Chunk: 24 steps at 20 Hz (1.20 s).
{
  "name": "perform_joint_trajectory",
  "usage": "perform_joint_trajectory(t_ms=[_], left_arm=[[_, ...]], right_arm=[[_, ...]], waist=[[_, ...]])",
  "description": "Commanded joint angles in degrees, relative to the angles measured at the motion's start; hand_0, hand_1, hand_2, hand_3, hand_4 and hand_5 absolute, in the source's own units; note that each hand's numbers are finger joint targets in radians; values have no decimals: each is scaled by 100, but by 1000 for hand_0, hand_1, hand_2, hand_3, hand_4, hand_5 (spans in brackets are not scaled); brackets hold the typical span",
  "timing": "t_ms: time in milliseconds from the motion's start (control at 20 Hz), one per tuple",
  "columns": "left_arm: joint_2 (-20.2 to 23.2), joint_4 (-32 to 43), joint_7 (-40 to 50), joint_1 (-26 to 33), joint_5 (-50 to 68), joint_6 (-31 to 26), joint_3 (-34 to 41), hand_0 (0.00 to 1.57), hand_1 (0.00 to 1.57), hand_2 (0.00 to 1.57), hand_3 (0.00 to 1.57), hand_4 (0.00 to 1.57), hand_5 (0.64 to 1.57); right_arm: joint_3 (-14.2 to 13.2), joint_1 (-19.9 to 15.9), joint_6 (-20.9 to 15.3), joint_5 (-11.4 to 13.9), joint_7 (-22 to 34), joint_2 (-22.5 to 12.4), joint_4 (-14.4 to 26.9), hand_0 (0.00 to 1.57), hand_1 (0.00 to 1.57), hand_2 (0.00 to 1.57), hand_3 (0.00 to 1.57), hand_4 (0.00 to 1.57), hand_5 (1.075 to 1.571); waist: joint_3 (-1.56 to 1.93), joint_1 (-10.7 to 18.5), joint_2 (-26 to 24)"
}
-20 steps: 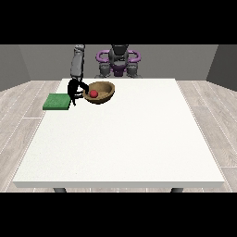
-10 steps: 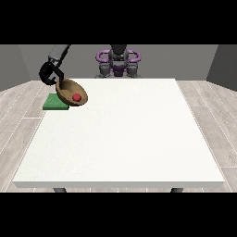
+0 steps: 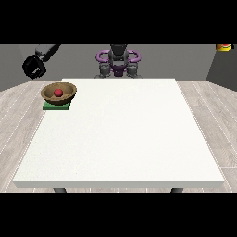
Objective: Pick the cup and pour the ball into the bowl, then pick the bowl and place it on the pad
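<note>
Large white table (image 3: 125, 134) fills most of the front view, top is plain white, two dark legs show under the near edge. Floor (image 3: 210, 120) is pale wood-look planks, visible on both sides of the table. Back wall (image 3: 176, 60) is grey, a darker grey panel stands at the far right. A small yellow and red object (image 3: 224, 46) sits at the top right corner, the cup, partly cut off.

Robot torso (image 3: 118, 62) is behind the far edge of the table, grey body with purple ring parts around it.

Brown bowl (image 3: 58, 93) sits upright on the green pad (image 3: 56, 106) at the table's far corner at the view's left. Pad is flat on the table, its near edge showing below the bowl. Red ball (image 3: 58, 92) lies inside the bowl, near the middle.

Cup only partly seen in this view.

The hand at the view's left (image 3: 34, 67) is up in the air, above and to the left of the bowl, well apart from it, off the table edge, on a grey arm (image 3: 46, 50) coming from the top. It is dark and holds nothing; fingers look curled round into a loop. The other hand does not show
</note>
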Motion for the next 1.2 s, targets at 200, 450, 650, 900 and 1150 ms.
perform_joint_trajectory(t_ms=[200,450,650,900,1150], left_arm=[[120,-135,11,-30,231,-181,-52,0,0,0,0,1215,1552],[54,-353,-226,-158,229,0,-83,0,0,0,0,1205,1556],[-74,-102,-330,107,-39,144,-285,0,0,0,0,1203,1557],[314,-77,-133,-142,334,-134,-88,0,0,0,0,1190,1562],[193,-213,-252,82,344,-150,-134,0,0,0,0,1195,1560]], right_arm=[[-452,-205,-1,-199,-537,19,776,1571,1571,1571,430,1069,1564],[-541,-364,-89,-302,-1065,398,1028,1571,1571,1571,454,1044,1570],[-319,-464,-246,-208,-489,569,918,1571,1571,1571,552,1023,1571],[-758,-659,-163,-455,-382,8,1409,1571,1571,1571,1011,527,1568],[-822,-528,-595,-301,-684,-150,1473,1555,1555,1512,932,0,1554]], waist=[[6,319,430],[9,382,774],[3,203,284],[6,309,584],[5,349,414]])
